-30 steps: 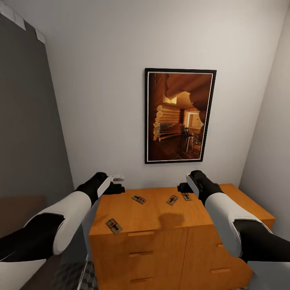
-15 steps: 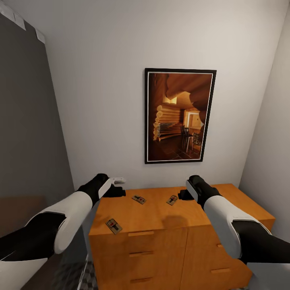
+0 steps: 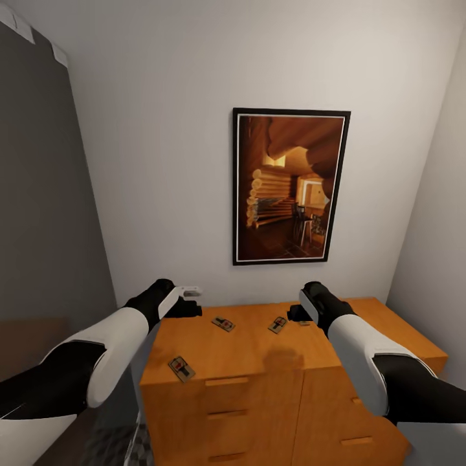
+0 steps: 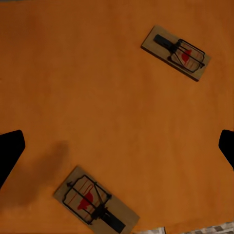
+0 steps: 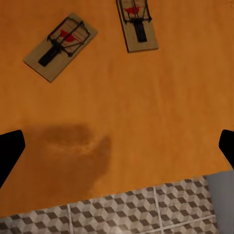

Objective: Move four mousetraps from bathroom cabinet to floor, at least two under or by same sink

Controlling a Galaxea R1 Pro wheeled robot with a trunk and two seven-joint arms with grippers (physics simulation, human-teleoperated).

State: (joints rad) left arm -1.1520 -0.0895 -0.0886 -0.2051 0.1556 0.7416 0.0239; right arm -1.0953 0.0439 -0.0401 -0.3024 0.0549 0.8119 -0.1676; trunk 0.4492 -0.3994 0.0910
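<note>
Mousetraps lie on the cabinet. We see left gripper and right gripper spread wide, empty, touching nothing. No readable writing.

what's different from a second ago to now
The right tool stayed about where it was, no longer fully covering the mousetrap beside it. The view moved slightly closer. The left tool and the other three mousetraps kept their places; nothing was grasped.
</note>
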